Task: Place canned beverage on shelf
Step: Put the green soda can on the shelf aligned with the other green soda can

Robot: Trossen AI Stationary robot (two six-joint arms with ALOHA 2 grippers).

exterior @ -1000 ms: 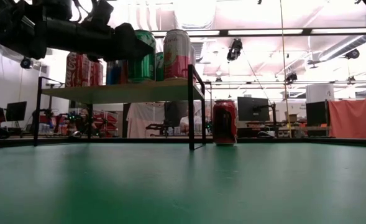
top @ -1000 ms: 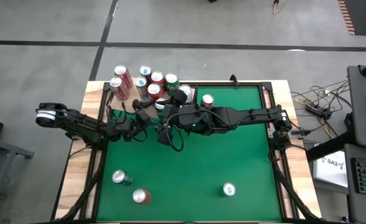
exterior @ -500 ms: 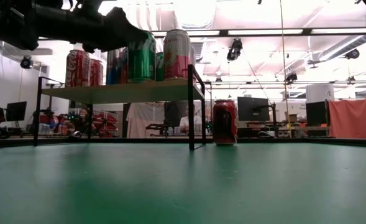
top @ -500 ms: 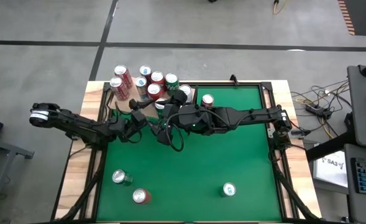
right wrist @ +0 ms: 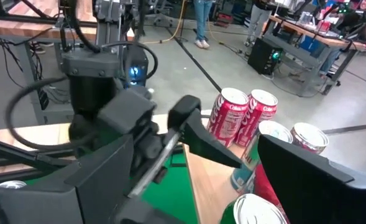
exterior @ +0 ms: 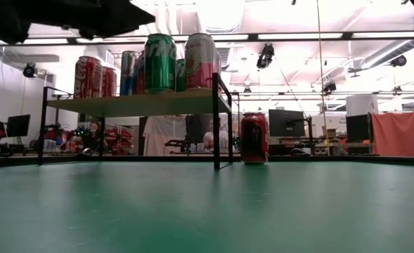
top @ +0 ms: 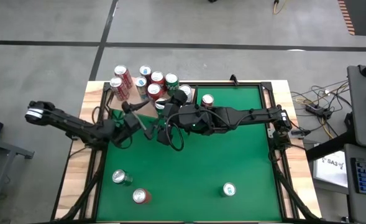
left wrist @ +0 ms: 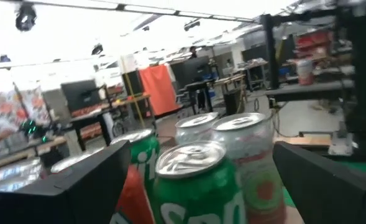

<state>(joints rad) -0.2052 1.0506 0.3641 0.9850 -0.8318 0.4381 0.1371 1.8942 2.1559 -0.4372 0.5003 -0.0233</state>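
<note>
1. Pale wood-grain board on thin dark metal legs forms the shelf (exterior: 133, 103), standing at the bench's (top: 232, 155) far left corner, its long axis running left-right in the low view.
2. Smooth cylindrical cans stand upright on it, among them a green can (exterior: 159, 63) at the near edge.
3. A red can (exterior: 254, 138) stands on green felt beside the shelf.
4. Left pincer (top: 140, 121) hangs open, empty, near the shelf.
5. Right pincer (top: 165, 111) is open beside it.
</note>
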